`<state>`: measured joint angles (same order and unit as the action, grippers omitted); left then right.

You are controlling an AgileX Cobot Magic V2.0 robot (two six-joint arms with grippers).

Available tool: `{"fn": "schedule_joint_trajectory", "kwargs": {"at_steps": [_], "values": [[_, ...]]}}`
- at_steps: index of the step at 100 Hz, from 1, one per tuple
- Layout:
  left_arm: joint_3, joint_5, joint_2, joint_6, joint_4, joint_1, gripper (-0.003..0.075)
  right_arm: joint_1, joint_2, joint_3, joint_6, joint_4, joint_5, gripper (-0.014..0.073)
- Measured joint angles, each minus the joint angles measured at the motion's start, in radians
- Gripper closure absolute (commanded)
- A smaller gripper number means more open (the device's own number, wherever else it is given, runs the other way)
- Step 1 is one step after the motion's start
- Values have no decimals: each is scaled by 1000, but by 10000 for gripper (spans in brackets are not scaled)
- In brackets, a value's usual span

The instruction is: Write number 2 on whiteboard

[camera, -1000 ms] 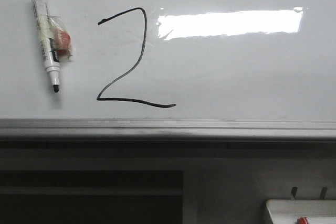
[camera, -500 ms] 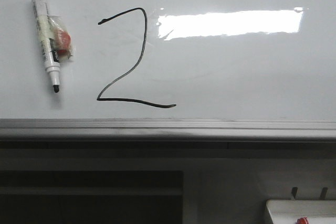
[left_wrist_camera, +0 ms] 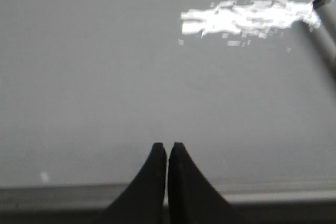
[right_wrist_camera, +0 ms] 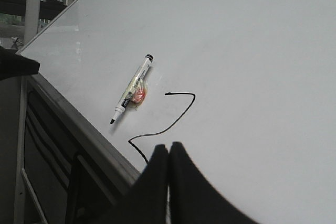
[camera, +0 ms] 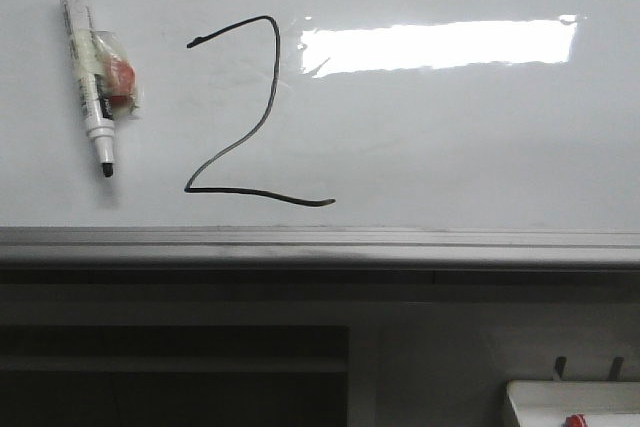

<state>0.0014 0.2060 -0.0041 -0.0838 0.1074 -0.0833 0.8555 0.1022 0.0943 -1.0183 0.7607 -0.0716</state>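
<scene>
A black hand-drawn number 2 stands on the whiteboard, left of the bright light reflection. It also shows in the right wrist view, its base partly hidden by my fingers. A white marker with a black tip and a red magnet in tape sticks to the board left of the 2; it also shows in the right wrist view. My left gripper is shut and empty over bare board. My right gripper is shut and empty, near the 2's base. Neither gripper shows in the front view.
A grey metal rail runs along the whiteboard's bottom edge. A small white tray with a red item sits at the lower right. Dark shelving lies below the rail.
</scene>
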Motion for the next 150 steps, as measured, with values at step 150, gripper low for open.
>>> {"fn": "schedule_joint_trajectory", "kwargs": {"at_steps": [150], "values": [[0, 127, 0, -13, 48, 11, 741, -84, -2, -21, 809, -713, 36, 654]]}}
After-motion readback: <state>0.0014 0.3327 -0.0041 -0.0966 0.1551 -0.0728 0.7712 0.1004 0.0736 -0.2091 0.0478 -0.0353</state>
